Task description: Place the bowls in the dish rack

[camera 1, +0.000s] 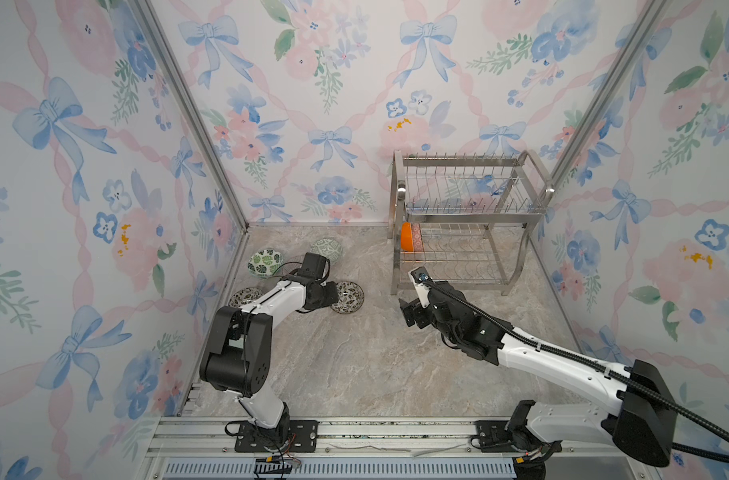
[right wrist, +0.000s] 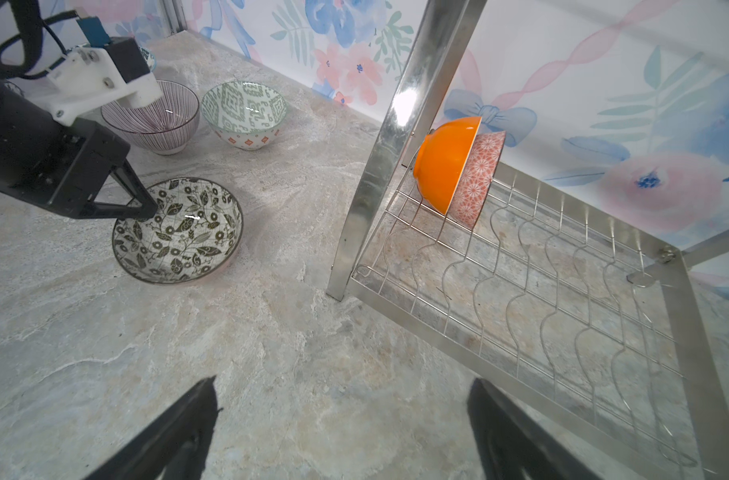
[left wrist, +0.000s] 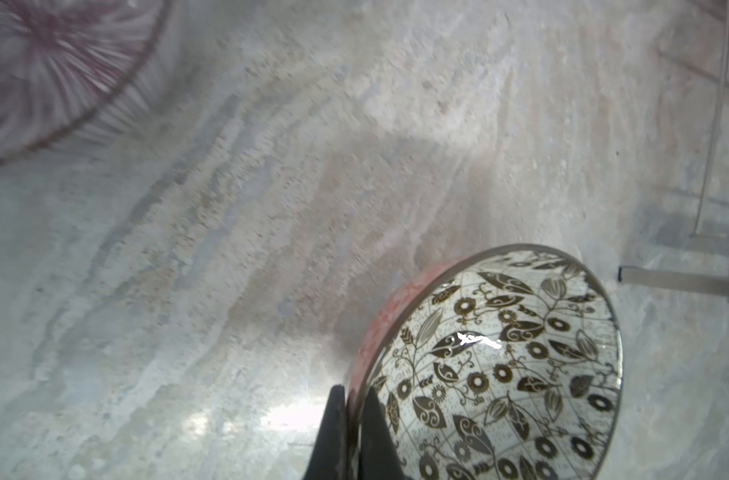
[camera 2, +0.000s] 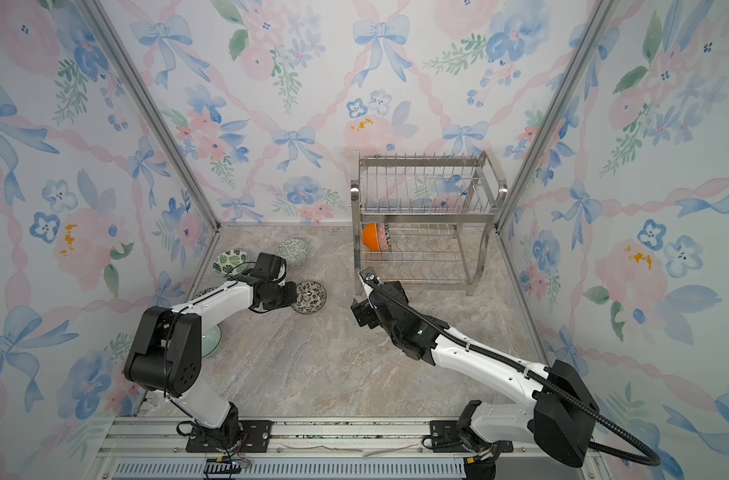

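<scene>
A dark-leaf bowl sits low on the marble tabletop, left of the dish rack. My left gripper is shut on the near rim of this bowl, one finger inside and one outside. An orange bowl and a red-patterned bowl stand on edge in the rack's lower tier. In front of the rack's left leg, my right gripper hangs open and empty.
At the back left stand a green-leaf bowl, a green geometric bowl and a purple-lined bowl. Another dark patterned bowl lies partly under the left arm. A pale green bowl shows behind the elbow.
</scene>
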Available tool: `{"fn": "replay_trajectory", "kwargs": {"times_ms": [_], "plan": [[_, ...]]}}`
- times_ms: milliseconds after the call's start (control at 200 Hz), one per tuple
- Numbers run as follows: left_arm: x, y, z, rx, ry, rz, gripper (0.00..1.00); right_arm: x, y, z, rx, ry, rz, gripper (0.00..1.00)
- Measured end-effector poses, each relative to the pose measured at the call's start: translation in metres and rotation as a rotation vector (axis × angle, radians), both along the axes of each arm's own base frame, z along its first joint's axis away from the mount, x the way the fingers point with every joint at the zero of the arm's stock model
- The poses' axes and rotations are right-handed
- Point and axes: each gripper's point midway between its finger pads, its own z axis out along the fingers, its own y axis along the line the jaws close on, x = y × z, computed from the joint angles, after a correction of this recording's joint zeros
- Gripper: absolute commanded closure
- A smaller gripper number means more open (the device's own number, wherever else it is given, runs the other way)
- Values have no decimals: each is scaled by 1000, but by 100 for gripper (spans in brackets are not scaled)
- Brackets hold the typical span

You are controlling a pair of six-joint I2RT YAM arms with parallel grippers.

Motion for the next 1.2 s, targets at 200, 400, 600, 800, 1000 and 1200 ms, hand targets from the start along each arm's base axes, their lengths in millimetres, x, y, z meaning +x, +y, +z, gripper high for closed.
{"fn": "replay_trajectory", "kwargs": {"times_ms": [200, 400, 600, 800, 1000, 1200], "plan": [[-25, -35, 5, -5, 23, -117, 100, -2, -15, 8, 11, -1, -30, 4], [-44, -71, 16, -22, 9, -219, 100, -3, -47, 18, 55, -10, -104, 4], [-65, -117, 20, -33, 20, -330, 100, -4, -93, 13, 91, 6, -226, 4], [-54, -167, 17, -41, 22, -399, 100, -9, -111, 20, 132, 7, -256, 4], [-43, -202, 7, -39, 27, -435, 100, -15, -112, 13, 129, 45, -241, 3], [-37, -224, 4, -27, 7, -457, 100, -17, -111, 8, 122, 67, -231, 4]]}}
